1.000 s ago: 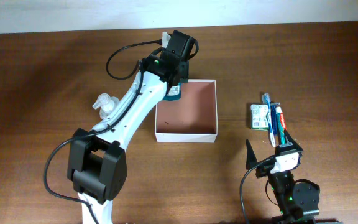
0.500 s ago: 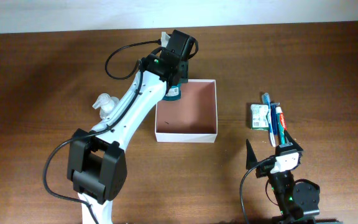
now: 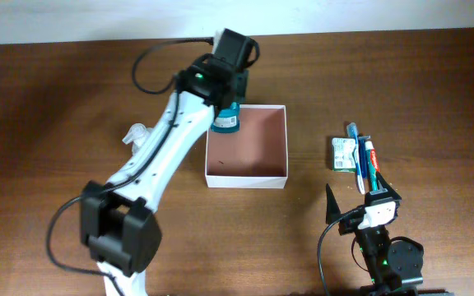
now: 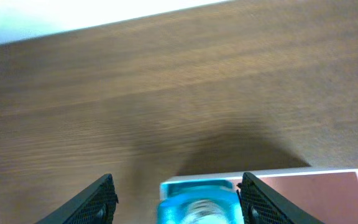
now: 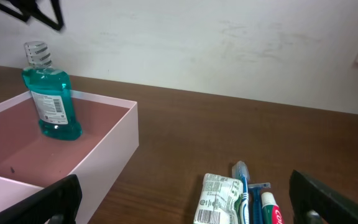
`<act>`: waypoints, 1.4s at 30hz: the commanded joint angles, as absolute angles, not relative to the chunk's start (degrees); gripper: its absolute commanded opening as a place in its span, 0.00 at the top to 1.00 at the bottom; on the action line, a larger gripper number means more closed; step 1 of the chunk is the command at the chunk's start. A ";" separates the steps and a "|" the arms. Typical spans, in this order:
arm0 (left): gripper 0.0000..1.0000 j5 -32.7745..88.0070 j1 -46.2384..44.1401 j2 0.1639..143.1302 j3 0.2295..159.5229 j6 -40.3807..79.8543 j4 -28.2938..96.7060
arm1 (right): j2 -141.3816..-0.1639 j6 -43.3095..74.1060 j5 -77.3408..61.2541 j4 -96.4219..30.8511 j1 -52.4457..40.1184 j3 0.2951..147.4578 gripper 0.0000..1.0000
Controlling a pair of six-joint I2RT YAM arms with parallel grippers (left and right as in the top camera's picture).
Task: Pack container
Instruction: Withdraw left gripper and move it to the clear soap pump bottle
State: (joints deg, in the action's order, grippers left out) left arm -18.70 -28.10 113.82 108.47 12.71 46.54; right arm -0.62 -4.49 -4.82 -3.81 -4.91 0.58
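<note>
The container (image 3: 247,181) is a square white box with a reddish-brown inside, at mid-table; it also shows in the right wrist view (image 5: 104,155) and the left wrist view (image 4: 291,173). A teal bottle (image 3: 225,118) stands upright in its back left corner, also in the right wrist view (image 5: 50,99). My left gripper (image 3: 228,100) hovers just above the bottle, open, jaws clear of the cap (image 4: 199,202). My right gripper (image 3: 359,204) is open and empty near the front edge, right of the container.
A clear pump bottle (image 3: 136,136) lies left of the container beside my left arm. Right of the container lie a white packet (image 3: 344,153), a toothbrush (image 3: 354,148) and a toothpaste tube (image 3: 369,160), just ahead of my right gripper (image 5: 184,180).
My left gripper has drawn up and back from the bottle, which now shows more fully and stands on its own in the container. The right arm has not moved.
</note>
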 commanded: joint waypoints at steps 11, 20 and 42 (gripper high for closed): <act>0.32 -20.12 -10.85 103.20 110.02 10.59 63.90 | -0.21 -4.25 -4.93 -4.10 -4.43 0.32 0.02; 0.22 -15.97 -8.01 103.22 109.56 4.16 72.44 | -0.21 -4.25 -4.93 -4.10 -4.43 0.32 0.02; 0.24 6.66 3.42 106.00 109.54 -16.43 74.41 | -0.21 -4.25 -4.93 -4.10 -4.43 0.32 0.02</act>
